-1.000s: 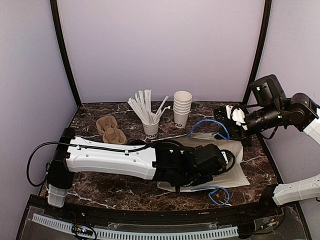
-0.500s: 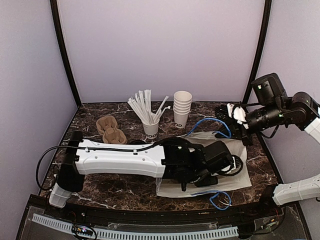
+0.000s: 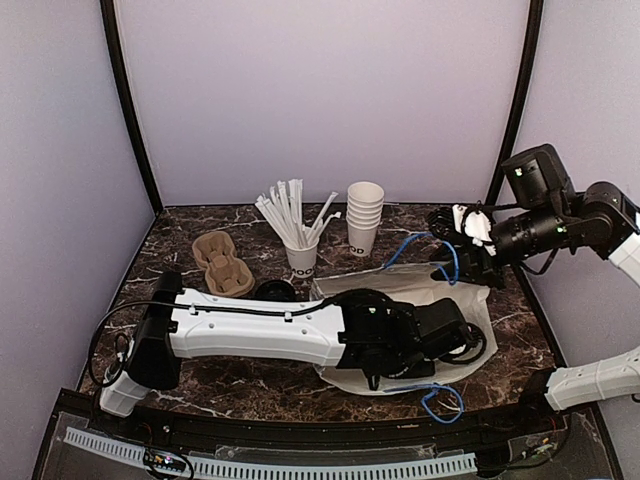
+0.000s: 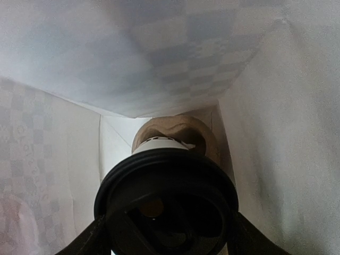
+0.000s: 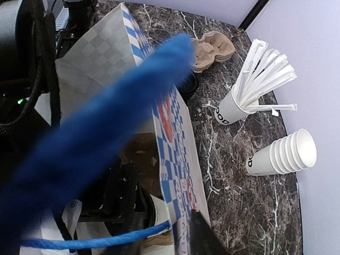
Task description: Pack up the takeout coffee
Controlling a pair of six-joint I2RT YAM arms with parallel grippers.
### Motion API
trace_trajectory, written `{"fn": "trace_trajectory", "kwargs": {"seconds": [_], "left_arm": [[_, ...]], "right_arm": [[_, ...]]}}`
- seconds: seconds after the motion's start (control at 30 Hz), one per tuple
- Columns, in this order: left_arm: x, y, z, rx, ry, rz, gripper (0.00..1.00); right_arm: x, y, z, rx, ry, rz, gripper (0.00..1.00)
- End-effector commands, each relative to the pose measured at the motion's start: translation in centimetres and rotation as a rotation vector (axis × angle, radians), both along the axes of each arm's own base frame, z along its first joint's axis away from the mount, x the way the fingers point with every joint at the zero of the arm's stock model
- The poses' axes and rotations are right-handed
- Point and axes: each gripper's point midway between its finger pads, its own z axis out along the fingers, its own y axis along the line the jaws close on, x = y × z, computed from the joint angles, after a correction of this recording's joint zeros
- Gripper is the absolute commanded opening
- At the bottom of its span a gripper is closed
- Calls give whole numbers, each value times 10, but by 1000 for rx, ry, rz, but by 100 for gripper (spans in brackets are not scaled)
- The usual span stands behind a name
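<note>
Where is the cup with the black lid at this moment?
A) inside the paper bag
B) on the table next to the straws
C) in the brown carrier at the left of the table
A: in the left wrist view the cup and its lid are held by the left gripper, with the walls of the bag all around.

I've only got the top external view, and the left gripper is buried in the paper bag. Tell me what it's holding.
Observer: Left wrist view: the left gripper is shut on the coffee cup, clamped from both sides at its black lid.
Operator: Say what's beyond it.
Observer: A brown pulp carrier lies at the closed end of the bag, just past the cup.
Operator: Now report the other arm's hold.
Observer: Right wrist view: the blue handle runs blurred past the lens, but the right gripper doesn't show its grip.
</note>
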Motion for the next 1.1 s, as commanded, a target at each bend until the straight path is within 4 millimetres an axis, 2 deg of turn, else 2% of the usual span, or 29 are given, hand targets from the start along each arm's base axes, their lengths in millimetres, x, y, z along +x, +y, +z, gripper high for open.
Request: {"fn": "trace_trajectory", "kwargs": {"seconds": [0.0, 0.1, 0.13, 0.23, 0.33, 0.4, 0.5, 0.73, 0.77, 0.8, 0.83, 0.97, 1.07], "left_arm": [[-2, 3, 13, 1, -40, -5, 8], [-8, 2, 10, -3, -29, -7, 8], [-11, 1, 10, -5, -27, -11, 8], [-20, -1, 6, -15, -12, -11, 8], [-30, 0, 1, -21, 18, -6, 8], [-39, 0, -3, -45, 68, 15, 8], [-45, 6, -11, -45, 95, 41, 8], [-40, 20, -19, -72, 90, 116, 6], [-39, 19, -14, -99, 87, 121, 6], [-39, 22, -18, -100, 88, 133, 5], [-39, 21, -13, -129, 93, 136, 6], [-37, 23, -16, -149, 125, 149, 6], [-26, 25, -9, -157, 113, 166, 6]], "right_arm": [[-2, 5, 36, 88, -52, 10, 52], [-26, -7, 61, 111, -38, 83, 76], [-32, -12, 72, 127, -47, 96, 80], [-43, -28, 97, 163, -81, 104, 85], [-40, -40, 106, 178, -116, 57, 86], [-30, -48, 106, 168, -145, -6, 87], [-19, -52, 94, 148, -140, -56, 87], [-14, -50, 82, 150, -96, -65, 87], [-13, -50, 80, 150, -89, -65, 87], [-12, -49, 78, 148, -84, -66, 87], [-10, -49, 75, 142, -79, -73, 87], [-3, -48, 63, 123, -63, -89, 88], [-2, -47, 59, 118, -50, -84, 88]]}}
